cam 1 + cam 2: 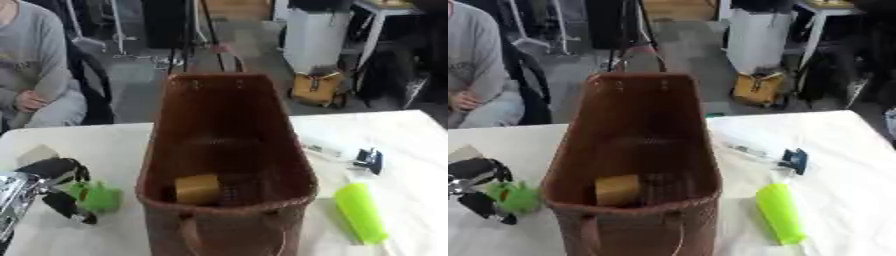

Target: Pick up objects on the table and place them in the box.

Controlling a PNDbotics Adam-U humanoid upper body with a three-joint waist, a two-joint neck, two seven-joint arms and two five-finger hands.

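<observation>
the left hand (61,187) at the lower left of the frame has its fingers curled around a green object (96,196) — just beside the brown woven box (227,125) in the centre. a yellow block (198,188) lies inside it; a green tube (360,212) lies at lower right.

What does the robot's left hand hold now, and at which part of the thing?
The left hand is curled round a small green object, gripping its left side; what the object is cannot be told. The right hand is not in view.
</observation>
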